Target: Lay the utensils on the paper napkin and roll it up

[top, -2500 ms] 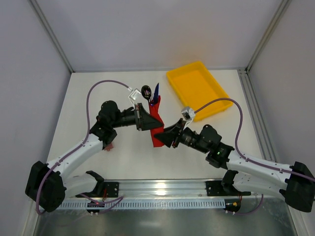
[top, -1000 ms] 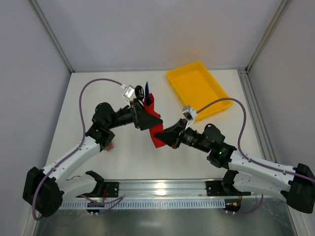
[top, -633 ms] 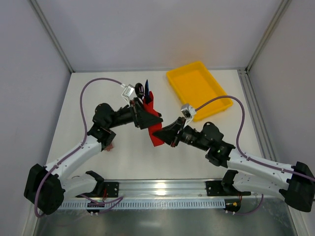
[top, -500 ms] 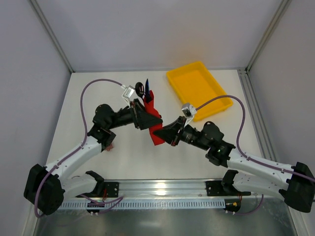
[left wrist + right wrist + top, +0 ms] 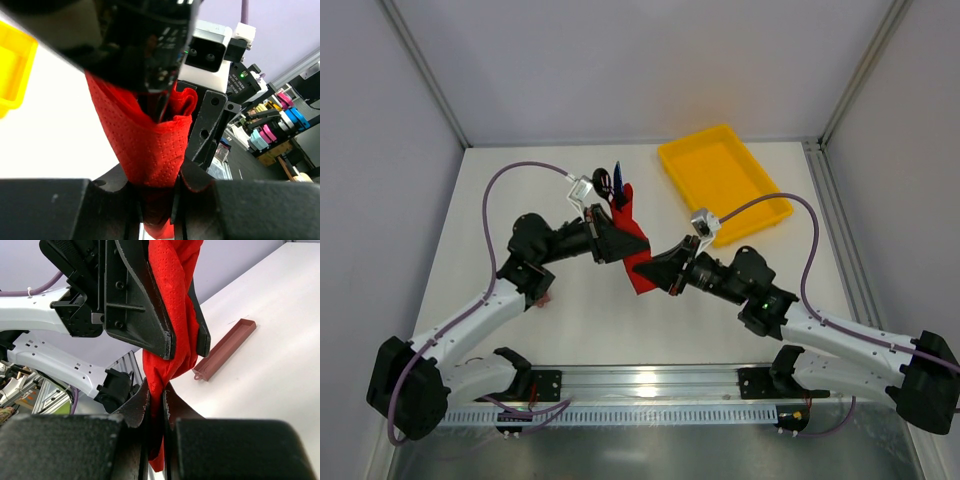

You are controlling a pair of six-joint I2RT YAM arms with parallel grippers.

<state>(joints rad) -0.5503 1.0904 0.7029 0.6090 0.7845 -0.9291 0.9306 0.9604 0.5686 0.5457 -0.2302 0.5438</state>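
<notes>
Top external, napkin (image 5: 640, 273) near-to-far (utensils (image 5: 603, 181) poking far)

White surface (image 5: 590, 330) in front of me. Yellow tray (image 5: 718, 182) sits on it at the far right, angled. Narrow brownish-red open box lies flat on it just beside my left arm (image 5: 485, 305), well apart from the tray.

Napkin (image 5: 636, 264) over the middle of the surface (image 5: 590, 335), left hand (image 5: 617, 240) at its left, right hand (image 5: 658, 272) at its right. Utensils (image 5: 610, 183) protrude from its far end. Tray (image 5: 720, 185) behind-right; narrow box near-left.
</notes>
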